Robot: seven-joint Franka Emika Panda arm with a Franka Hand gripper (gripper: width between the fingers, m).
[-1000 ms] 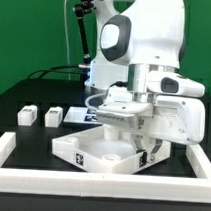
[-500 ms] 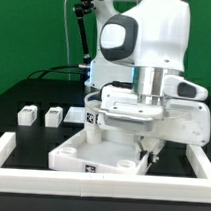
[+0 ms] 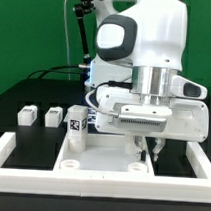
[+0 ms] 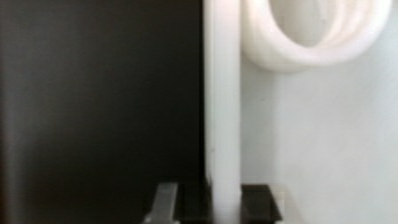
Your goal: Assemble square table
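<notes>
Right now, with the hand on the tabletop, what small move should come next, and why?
Probably keep the hand shut and slide the tabletop right. It is shut on the rim of the tabletop, which appears to lie flat close to the front low wall, but still short of the right one. Two loose legs lie at the exterior view's left.

White rounded arm (image 3: 157, 36); grey joint cap (image 3: 116, 36); black cables (image 3: 83, 37); dark-fingered gripper (image 4: 212, 200).
</notes>
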